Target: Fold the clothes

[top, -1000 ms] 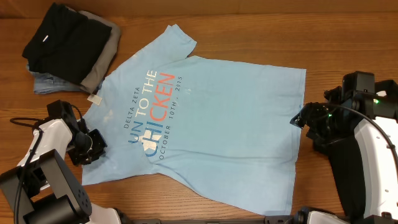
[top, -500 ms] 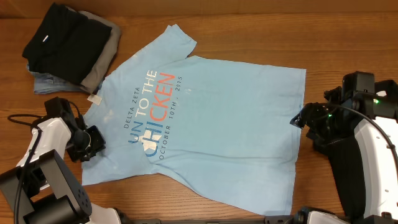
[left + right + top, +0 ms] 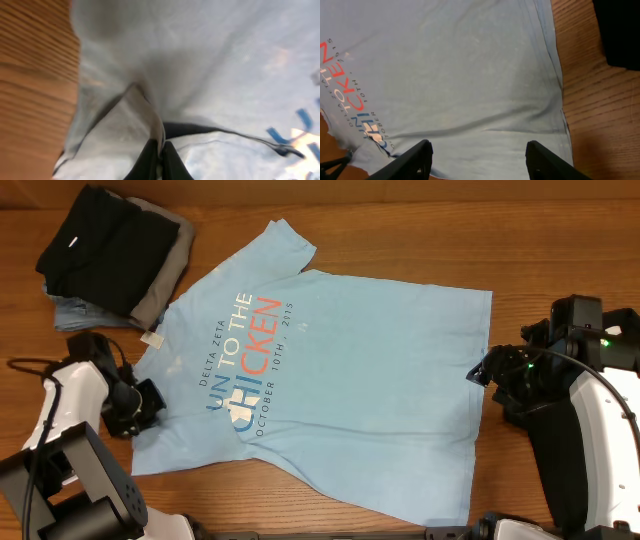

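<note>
The light blue T-shirt [image 3: 360, 380] is spread flat on the table [image 3: 420, 230]. A fold at its left edge is pinched by the left gripper [image 3: 143, 402]. The right gripper [image 3: 482, 370] is held wide over its right edge.

A warm brown wooden table [image 3: 400, 230] with visible grain fills the background, evenly lit.

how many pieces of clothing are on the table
4: a light blue T-shirt spread flat mid-table; piled in the far left corner, a black garment on top, a grey one under it, a bluish one peeking out below. More may be hidden underneath.
</note>
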